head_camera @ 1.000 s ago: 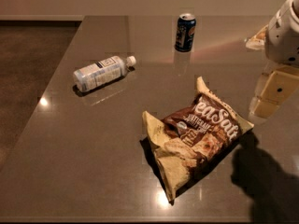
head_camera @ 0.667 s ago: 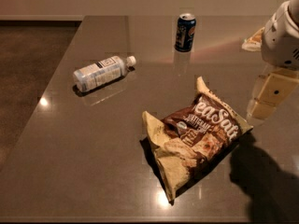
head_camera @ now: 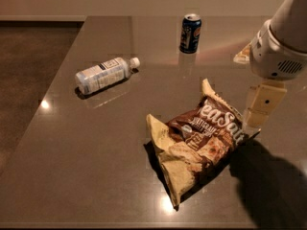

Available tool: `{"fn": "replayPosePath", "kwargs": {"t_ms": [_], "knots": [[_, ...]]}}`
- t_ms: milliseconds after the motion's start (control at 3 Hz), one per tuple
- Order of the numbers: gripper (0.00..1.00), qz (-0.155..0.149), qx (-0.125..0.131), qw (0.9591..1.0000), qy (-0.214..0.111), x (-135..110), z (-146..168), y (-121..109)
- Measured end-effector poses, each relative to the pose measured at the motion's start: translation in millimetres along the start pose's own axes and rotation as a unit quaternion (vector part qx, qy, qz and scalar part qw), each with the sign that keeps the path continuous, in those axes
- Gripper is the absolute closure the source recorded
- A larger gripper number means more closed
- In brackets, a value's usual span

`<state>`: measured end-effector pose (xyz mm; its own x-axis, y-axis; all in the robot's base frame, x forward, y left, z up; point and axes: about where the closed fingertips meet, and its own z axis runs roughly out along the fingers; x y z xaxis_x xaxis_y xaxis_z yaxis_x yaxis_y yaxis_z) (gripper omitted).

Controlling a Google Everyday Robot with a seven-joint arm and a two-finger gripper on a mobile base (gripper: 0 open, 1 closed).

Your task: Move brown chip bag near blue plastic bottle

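Three items on the counter: bag (head_camera: 201, 138), bottle (head_camera: 105, 74), can (head_camera: 190, 32).

- Bag lies flat and crumpled toward the near right, its lower end close to the front edge.
- Bottle lies on its side toward the left edge, cap pointing at the far right corner. It is well apart from the bag.
- Can stands upright near the far edge.
- Gripper (head_camera: 256, 111) hangs by the right edge, just beside the bag's upper right end. It is fully open and has hold of nothing. Can't tell whether it touches the bag.

My read is that the bag isn't grasped yet and the whole move is still to do.

Risks from here:
- Gripper sits off the bag's end, so closing there may catch only a thin flap, or nothing.
- A flap-only hold on crinkly film could slip mid-carry, or the bag could swing.
- Dragging rather than lifting could pivot the low end over the front edge.
- The bottle can roll, so a bump from the bag on arrival would push it toward the left edge.
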<state>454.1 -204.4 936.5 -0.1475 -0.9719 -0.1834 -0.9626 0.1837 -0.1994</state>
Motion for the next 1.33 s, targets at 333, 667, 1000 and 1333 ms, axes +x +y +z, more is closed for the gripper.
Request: {"fn": "replayPosePath", "kwargs": {"t_ms": [333,667,1000,1333], "knots": [[0.0,-0.006,-0.03,0.9995,-0.001,-1,30,-2],[0.0,-0.002,-0.046,0.9989,-0.007,-2,45,-2],[0.0,-0.004,-0.065,0.997,-0.041,-16,49,0],[0.0,-0.007,-0.089,0.9932,-0.075,-35,49,0]]}}
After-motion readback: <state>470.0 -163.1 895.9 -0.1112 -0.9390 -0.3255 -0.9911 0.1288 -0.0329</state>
